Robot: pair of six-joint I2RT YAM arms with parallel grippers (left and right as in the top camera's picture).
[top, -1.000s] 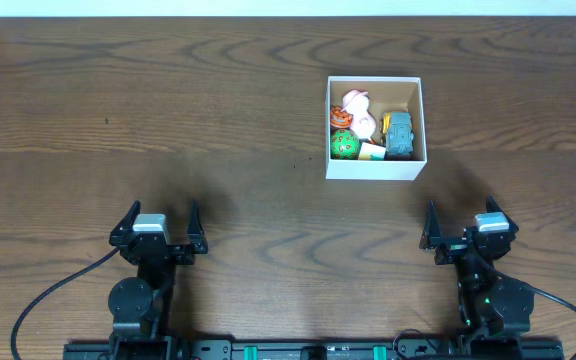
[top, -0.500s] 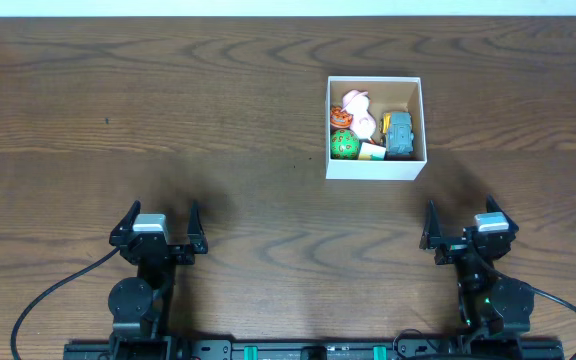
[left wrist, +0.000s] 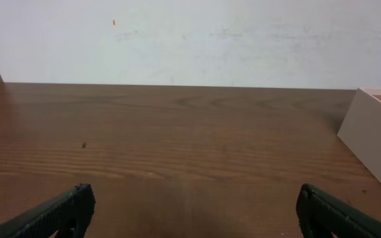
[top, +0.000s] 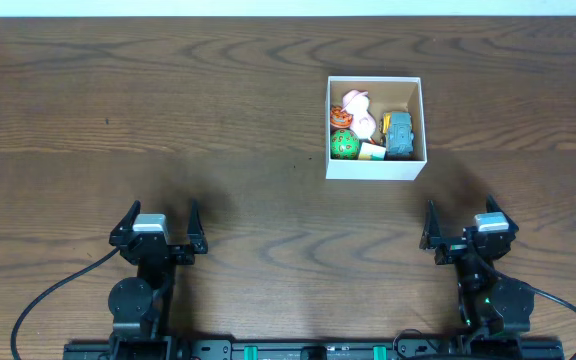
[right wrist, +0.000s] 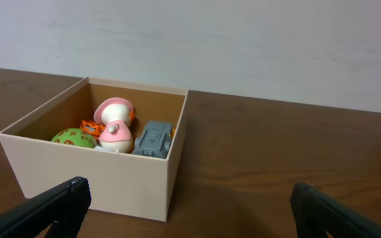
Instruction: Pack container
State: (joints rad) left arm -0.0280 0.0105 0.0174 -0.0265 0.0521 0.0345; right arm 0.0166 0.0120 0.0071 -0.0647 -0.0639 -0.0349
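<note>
Black left jaws: left gripper (top: 162,214) spread wide, holding nothing, at the table's (top: 218,120) near edge.
Black right jaws: right gripper (top: 460,214) equally wide, empty.
Change: none in the last second; both arms sit parked, so packing looks finished.
Box: container (top: 373,168), white walls, brown inside, ahead of the right gripper, well apart.
Contents: green ball (top: 344,146), pink toy (top: 358,108), grey car (top: 399,134).

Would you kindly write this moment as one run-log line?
container: toys inside | left fingers: open, empty | right fingers: open, empty
</note>
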